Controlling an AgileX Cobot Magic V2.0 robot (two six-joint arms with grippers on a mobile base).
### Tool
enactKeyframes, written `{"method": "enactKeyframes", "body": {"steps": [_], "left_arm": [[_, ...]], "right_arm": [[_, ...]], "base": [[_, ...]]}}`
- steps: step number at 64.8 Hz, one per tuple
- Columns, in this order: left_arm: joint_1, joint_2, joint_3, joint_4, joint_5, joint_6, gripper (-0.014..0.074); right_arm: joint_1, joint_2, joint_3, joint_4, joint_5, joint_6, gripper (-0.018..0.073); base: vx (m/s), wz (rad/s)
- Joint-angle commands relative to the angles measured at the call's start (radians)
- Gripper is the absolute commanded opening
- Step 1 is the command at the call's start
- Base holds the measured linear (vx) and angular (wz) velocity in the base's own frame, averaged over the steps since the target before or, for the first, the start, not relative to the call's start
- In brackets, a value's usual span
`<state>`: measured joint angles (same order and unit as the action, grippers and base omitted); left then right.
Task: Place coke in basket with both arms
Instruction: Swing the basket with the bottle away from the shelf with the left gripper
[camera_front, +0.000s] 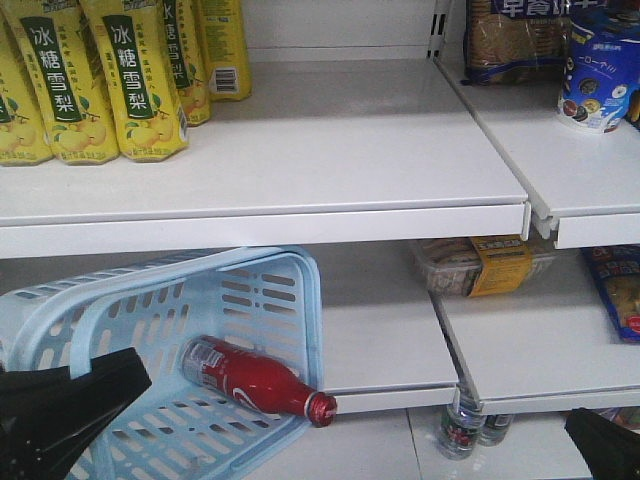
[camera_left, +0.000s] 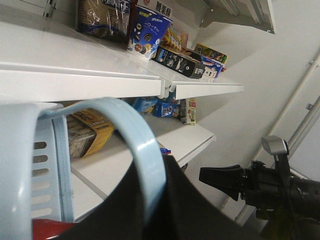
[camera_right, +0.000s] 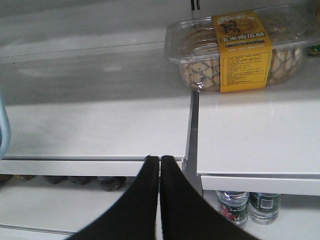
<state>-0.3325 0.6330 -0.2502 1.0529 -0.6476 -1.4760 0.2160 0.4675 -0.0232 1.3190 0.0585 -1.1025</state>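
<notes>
Your coke (camera_front: 258, 384) lies on its side inside the tilted basket (camera_front: 262, 290), cap toward 4 o'clock. The left gripper (camera_left: 150, 210) seems clamped on the basket's handle (camera_left: 145, 155), keeping it tipped; right gripper (camera_right: 160, 167) jaws are together, empty.

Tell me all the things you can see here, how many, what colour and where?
coke: one, red, lying on its side in the basket
basket: one, light blue, tilted, lower left
tall drink packs: at least four, yellow, top shelf left
cookie tray: one, clear with yellow label, middle shelf
snack cup: one, blue, top shelf right
water bottles: two, clear, bottom shelf
shelves: white
left gripper: black, on the basket handle
right gripper: black, shut, empty
</notes>
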Motion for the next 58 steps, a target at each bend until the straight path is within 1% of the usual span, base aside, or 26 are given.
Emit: {"method": "enactKeyframes", "body": {"steps": [1, 4, 10, 14, 19, 26, 30, 35, 48, 54, 58], "left_arm": [[-0.003, -0.013, -0.005, -0.188, -0.068, 0.119, -0.0008], [-0.003, -0.013, 0.013, -0.212, -0.068, 0.152, -0.0008], [-0.007, -0.013, 0.031, -0.231, -0.060, 0.227, -0.0008], [-0.023, -0.013, 0.032, -0.265, -0.025, 0.287, -0.0008], [-0.044, -0.013, 0.032, -0.357, 0.042, 0.370, -0.0008], [-0.061, -0.013, 0.032, -0.499, 0.145, 0.463, -0.0008], [-0.066, -0.013, 0.032, -0.544, 0.202, 0.510, -0.0008], [-0.066, -0.013, 0.032, -0.547, 0.239, 0.516, -0.0008], [-0.072, -0.033, 0.032, -0.549, 0.245, 0.519, -0.0008], [-0.084, -0.083, 0.032, -0.607, 0.252, 0.569, -0.0008], [-0.085, -0.116, 0.032, -0.655, 0.280, 0.628, -0.0008]], "right_arm": [[-0.004, 0.004, -0.028, 0.002, -0.014, -0.006, -0.0005], [-0.004, 0.004, -0.028, 0.002, -0.014, -0.006, -0.0005], [-0.004, 0.004, -0.028, 0.002, -0.014, -0.006, -0.0005], [-0.004, 0.004, -0.028, 0.002, -0.014, -0.006, -0.0005], [-0.004, 0.004, -0.028, 0.002, -0.014, -0.006, -0.0005], [-0.004, 0.004, -0.028, 0.002, -0.014, -0.006, -0.0005], [-0.004, 0.004, -0.028, 0.002, -0.014, -0.006, -0.0005], [-0.004, 0.004, -0.028, 0.002, -0.014, -0.006, -0.0005], [-0.004, 0.004, -0.028, 0.002, -0.014, -0.006, -0.0005], [-0.004, 0.004, -0.028, 0.002, -0.014, -0.006, -0.0005], [-0.004, 0.004, -0.028, 0.002, -0.013, -0.006, -0.0005]], "base": [[0.00, 0.00], [0.00, 0.00], [0.00, 0.00], [0.00, 0.00], [0.00, 0.00], [0.00, 0.00], [0.00, 0.00], [0.00, 0.00], [0.00, 0.00], [0.00, 0.00], [0.00, 0.00]]}}
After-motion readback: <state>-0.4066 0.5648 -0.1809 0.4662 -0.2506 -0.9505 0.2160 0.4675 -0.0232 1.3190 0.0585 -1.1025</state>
